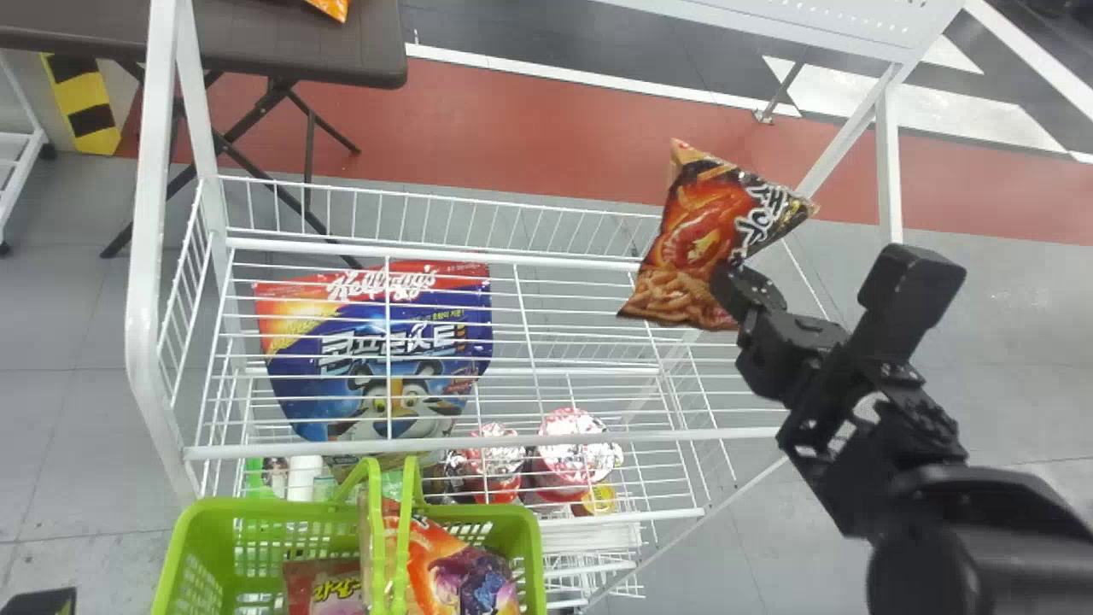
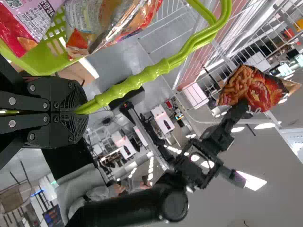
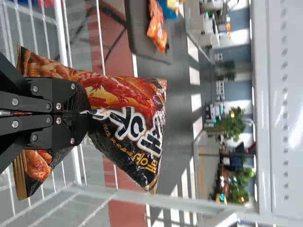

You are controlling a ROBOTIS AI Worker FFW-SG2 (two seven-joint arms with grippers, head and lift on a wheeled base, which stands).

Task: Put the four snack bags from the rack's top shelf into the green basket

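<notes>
One black, red and orange snack bag (image 1: 700,243) is in the right gripper (image 1: 736,299), held up above the far right corner of the rack's top shelf (image 1: 683,436). The jaws are closed on it around the middle, and it is tilted, with its two ends spreading away from them. The green basket (image 1: 282,510) is at the near left corner of the rack. Inside it there are a pink-red bag (image 1: 329,589), more to the left, and an orange and purple bag (image 1: 465,576), near its right edge. The left gripper (image 2: 80,112) has its jaws closed on the basket's green handle (image 2: 128,88). Under the wires of the top shelf, toward its left edge, one sees a blue and red cereal bag (image 1: 367,367), and near it some round containers (image 1: 568,448). Beyond the rack, an orange packet (image 1: 331,7) lies on a dark desk (image 1: 359,51).
</notes>
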